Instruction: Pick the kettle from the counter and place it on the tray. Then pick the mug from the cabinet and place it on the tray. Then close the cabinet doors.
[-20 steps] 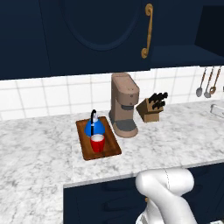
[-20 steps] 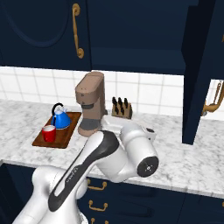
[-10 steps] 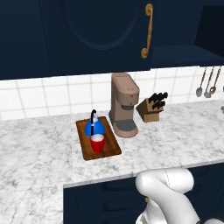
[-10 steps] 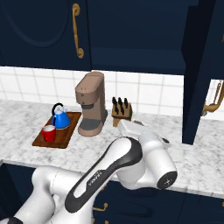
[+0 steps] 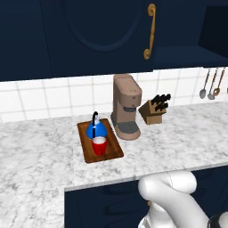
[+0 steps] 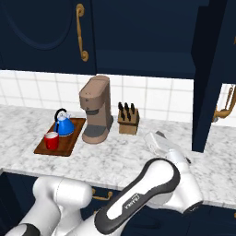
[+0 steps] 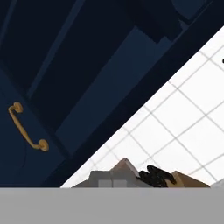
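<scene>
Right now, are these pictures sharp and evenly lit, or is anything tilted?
Left base view: flat, even light, the kettle and mug crisp on the tray. Right base view: equally sharp. Hand view: tilted hard, tiles running diagonally, cabinet very dark.

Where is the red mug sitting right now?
The mug stands on the near end of the tray, in front of the kettle, left of the coffee machine in both base views.
</scene>
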